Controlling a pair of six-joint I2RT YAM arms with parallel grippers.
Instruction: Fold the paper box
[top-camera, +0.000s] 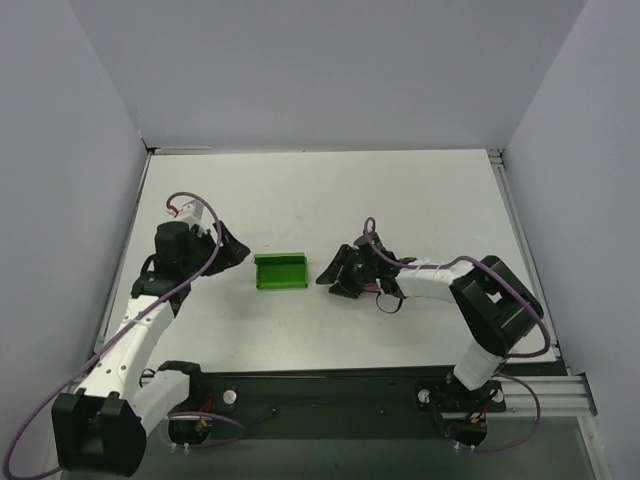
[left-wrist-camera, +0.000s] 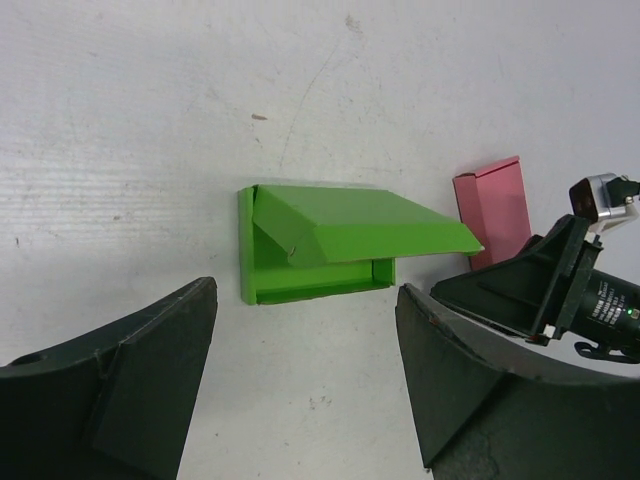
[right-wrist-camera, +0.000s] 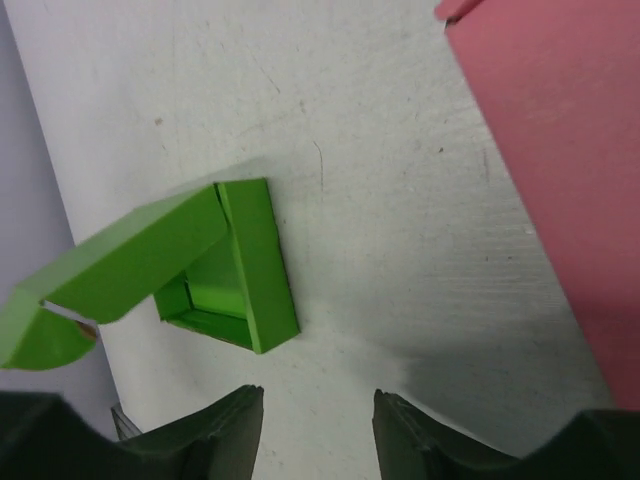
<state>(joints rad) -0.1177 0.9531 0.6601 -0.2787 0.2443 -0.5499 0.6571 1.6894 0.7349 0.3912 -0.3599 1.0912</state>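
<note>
The paper box (top-camera: 280, 271) is bright green and lies on the white table between the two arms, its lid flap raised at a slant (left-wrist-camera: 360, 228) (right-wrist-camera: 235, 265). My left gripper (top-camera: 238, 250) stands open just left of the box, not touching it; the left wrist view has bare table between its fingers (left-wrist-camera: 306, 350). My right gripper (top-camera: 333, 275) is open a little right of the box, apart from it, with nothing between its fingers (right-wrist-camera: 318, 420).
A flat pink box (left-wrist-camera: 492, 210) (right-wrist-camera: 560, 170) lies on the table right of the green one, under the right gripper. Grey walls stand on the left, back and right. The arm bases sit on a dark rail (top-camera: 330, 385) at the near edge.
</note>
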